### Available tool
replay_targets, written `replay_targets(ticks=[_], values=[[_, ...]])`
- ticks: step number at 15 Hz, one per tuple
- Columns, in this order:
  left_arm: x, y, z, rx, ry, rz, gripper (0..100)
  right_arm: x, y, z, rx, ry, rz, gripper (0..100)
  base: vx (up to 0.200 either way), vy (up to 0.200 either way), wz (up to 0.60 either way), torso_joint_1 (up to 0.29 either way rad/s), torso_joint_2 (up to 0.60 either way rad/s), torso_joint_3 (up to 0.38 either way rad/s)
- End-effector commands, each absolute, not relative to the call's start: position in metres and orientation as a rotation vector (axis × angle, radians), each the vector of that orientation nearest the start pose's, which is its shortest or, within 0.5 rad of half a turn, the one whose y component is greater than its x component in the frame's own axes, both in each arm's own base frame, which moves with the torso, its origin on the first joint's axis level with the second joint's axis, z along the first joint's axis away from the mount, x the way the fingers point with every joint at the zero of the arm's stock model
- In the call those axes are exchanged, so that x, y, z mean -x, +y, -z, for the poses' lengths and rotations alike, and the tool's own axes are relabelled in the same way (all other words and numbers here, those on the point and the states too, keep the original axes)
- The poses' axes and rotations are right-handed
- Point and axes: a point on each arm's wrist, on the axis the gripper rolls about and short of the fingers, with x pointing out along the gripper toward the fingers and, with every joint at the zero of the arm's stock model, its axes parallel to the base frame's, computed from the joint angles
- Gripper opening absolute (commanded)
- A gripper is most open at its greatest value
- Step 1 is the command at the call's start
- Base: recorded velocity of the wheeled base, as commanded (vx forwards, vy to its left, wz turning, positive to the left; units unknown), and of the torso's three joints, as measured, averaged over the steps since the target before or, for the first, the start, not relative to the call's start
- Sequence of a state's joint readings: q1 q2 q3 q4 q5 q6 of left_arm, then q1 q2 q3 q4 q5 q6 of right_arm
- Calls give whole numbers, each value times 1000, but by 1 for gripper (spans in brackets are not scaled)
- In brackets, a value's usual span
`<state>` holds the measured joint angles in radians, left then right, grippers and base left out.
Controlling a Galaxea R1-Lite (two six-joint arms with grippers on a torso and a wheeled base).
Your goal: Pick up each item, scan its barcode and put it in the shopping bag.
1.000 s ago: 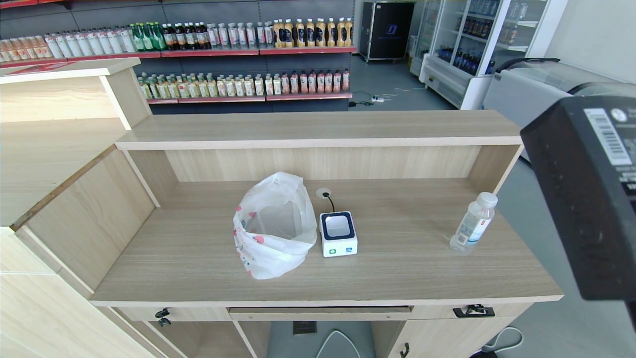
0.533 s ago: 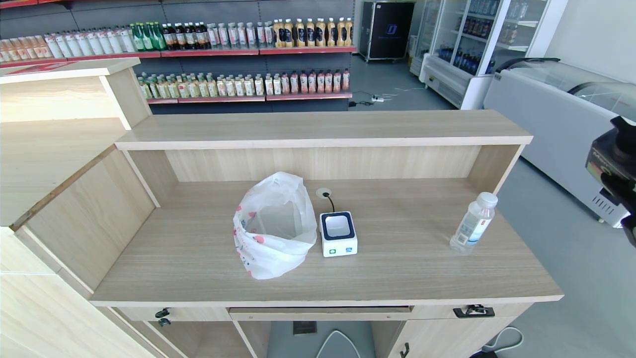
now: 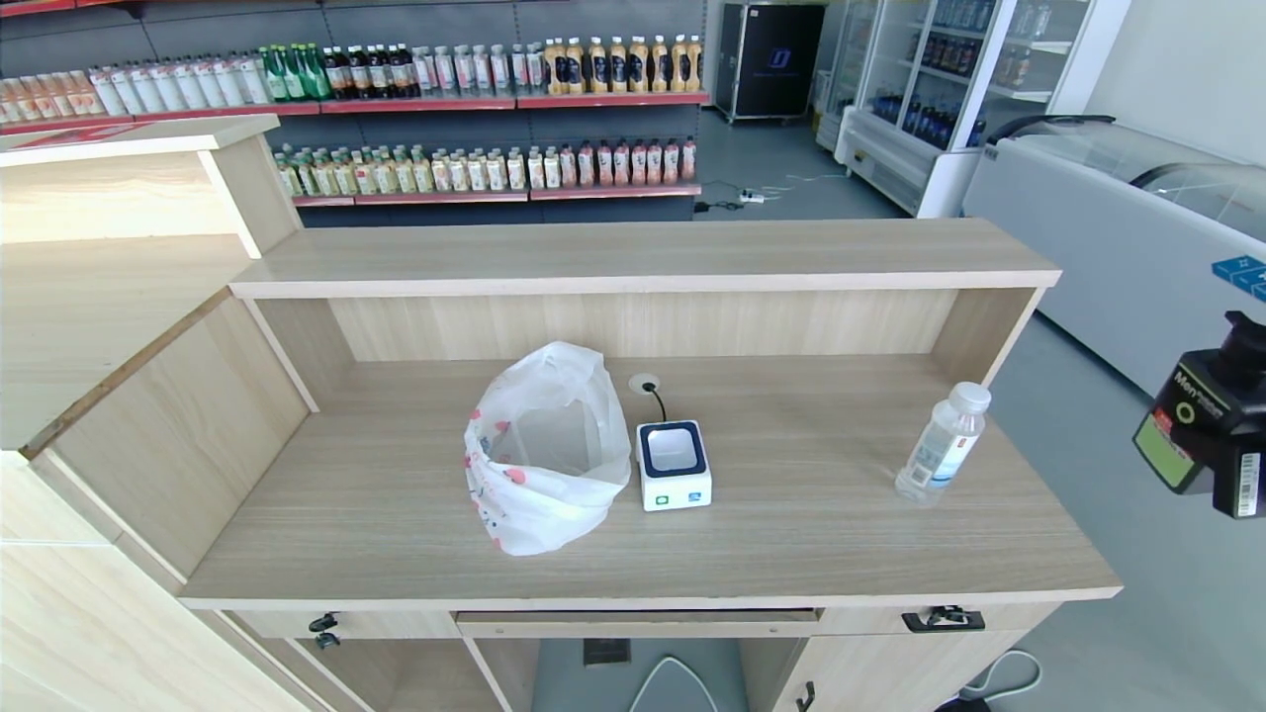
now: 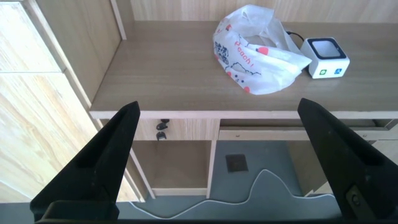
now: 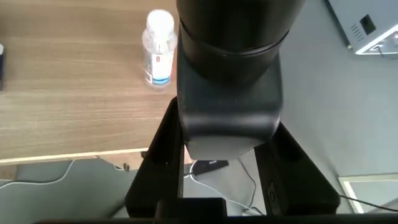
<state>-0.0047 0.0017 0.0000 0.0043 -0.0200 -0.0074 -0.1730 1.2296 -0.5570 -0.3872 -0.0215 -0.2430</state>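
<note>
The right gripper has its jaws clamped on a dark bottle, one finger on each side of the body, and holds it in the air beyond the right end of the counter, over the floor and well apart from everything on the worktop. A green label and a white barcode sticker show on the bottle in the head view. So the pick seems done for this item and the scan is the step in hand. The scanner sits mid-counter with its window facing up, just beside the shopping bag, whose mouth stands open. The next move calls for carrying the bottle across the counter towards the scanner, passing clear of the upright water bottle near the right edge, and turning the wrist so the sticker faces down onto the window. After that comes a short shift sideways to drop it into the bag. The left gripper is held well above worktop height in front of the counter's left part, jaws wide apart and holding nothing. The water bottle is yet to be picked up, so most of the task looks to be ahead
</note>
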Motion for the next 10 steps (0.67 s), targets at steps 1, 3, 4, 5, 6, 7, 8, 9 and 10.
replay_targets(ticks=[1,3,4,5,6,7,8,9,10], values=[[23,0,-75,8,6,25,100,-180,-30,-204,192,299,125,0,0,0,600,7,2,2],[23,0,-75,8,6,25,100,-176,-18,-210,195,259,59,0,0,0,600,7,2,2],[23,0,-75,8,6,25,100,-175,-12,-216,179,230,4,0,0,0,600,2,-2,2],[23,0,-75,8,6,25,100,-176,-8,-221,160,213,-42,0,0,0,600,-12,2,2],[23,0,-75,8,6,25,100,-179,-7,-222,150,213,-65,0,0,0,600,2,2,-2],[23,0,-75,8,6,25,100,-180,-6,-221,137,213,-101,0,0,0,600,2,12,2],[23,0,-75,8,6,25,100,-182,-4,-222,47,209,-203,0,0,0,600,7,7,2],[23,0,-75,8,6,25,100,-184,-6,-221,-74,228,-302,0,0,0,0,0,0,0],[23,0,-75,8,6,25,100,-187,-12,-217,-135,251,-328,0,0,0,0,0,0,0]])
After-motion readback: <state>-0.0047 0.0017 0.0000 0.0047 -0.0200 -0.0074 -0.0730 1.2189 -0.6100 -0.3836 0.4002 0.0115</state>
